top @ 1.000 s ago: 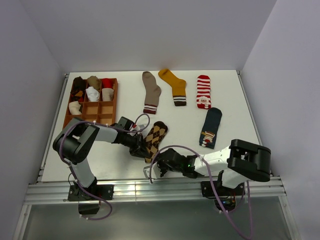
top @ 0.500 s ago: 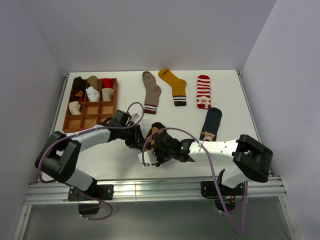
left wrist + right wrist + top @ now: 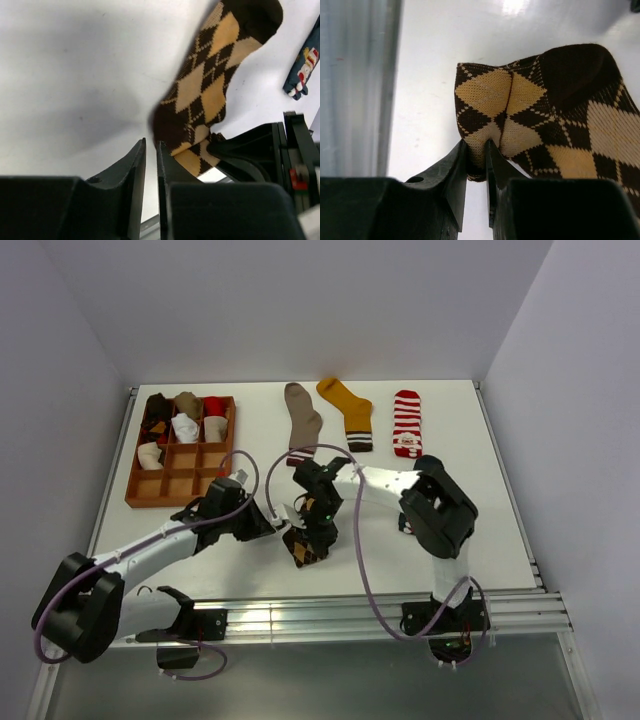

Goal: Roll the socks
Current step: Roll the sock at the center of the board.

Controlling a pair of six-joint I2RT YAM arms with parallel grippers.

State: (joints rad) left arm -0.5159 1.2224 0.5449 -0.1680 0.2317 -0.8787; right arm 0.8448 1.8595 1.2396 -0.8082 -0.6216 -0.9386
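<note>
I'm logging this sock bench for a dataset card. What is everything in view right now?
table: one, white, under everything
tray: one, brown wood, far left
rolled socks: several, brown, white, red, cream, in the tray's far cells
taupe sock: one, flat, far centre
mustard sock: one, flat, right of the taupe one
striped sock: one, red-white, flat, far right
navy sock: one, cartoon figure, largely behind the right arm from above
argyle sock: one, brown-tan, near centre
left end effector: one, black, jaws almost together beside the argyle sock
right end effector: one, black, pinching the argyle sock's folded edge
</note>
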